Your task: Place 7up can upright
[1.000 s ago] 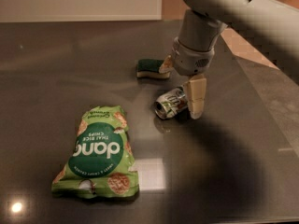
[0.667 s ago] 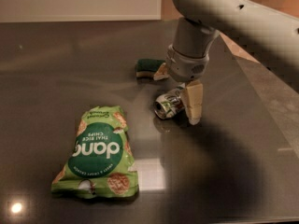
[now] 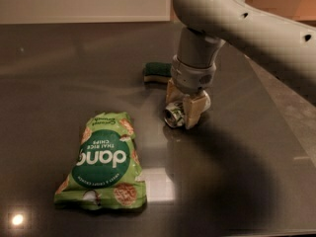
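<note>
Camera view shows gripper [image 3: 182, 111] low over dented, silvery 7up can [image 3: 173, 116].

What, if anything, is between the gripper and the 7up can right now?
Nothing visible. The gripper is down right at the 7up can, which lies on its side on the dark table. The sponge behind it and the Dang chips bag to the front-left both lie apart from it.

Shiny metal 7up can [image 3: 175, 116] between matt jaws on glossy table [image 3: 59, 73]
</note>
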`<state>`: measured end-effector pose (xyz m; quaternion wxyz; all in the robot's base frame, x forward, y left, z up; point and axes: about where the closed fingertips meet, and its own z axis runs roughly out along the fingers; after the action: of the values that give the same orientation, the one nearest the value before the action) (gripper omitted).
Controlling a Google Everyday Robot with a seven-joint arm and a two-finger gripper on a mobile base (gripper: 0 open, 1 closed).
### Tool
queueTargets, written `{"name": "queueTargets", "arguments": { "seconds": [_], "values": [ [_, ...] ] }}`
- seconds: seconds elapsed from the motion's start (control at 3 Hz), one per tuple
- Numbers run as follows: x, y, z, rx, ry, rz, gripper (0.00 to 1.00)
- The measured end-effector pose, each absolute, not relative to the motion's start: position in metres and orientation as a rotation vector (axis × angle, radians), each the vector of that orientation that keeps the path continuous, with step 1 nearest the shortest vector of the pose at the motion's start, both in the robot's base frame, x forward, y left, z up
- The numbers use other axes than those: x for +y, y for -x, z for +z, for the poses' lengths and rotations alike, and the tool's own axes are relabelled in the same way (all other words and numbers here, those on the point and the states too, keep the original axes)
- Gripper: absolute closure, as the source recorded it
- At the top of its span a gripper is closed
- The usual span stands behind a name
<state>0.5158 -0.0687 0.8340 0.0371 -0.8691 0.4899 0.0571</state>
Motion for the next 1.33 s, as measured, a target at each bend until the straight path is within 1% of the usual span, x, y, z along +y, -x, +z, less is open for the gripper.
{"name": "queueTargets", "arguments": {
  "seconds": [0.33,0.67,1.0,1.33],
  "values": [
    [-0.066,-0.516,0.841,1.522,2.647,0.212,0.64],
    [-0.061,-0.522,0.868,1.578,2.509,0.285,0.88],
    [-0.059,-0.535,0.896,1.632,2.258,0.4,1.0],
    [-0.06,-0.54,0.922,1.624,1.976,0.546,1.0]
  ]
}}
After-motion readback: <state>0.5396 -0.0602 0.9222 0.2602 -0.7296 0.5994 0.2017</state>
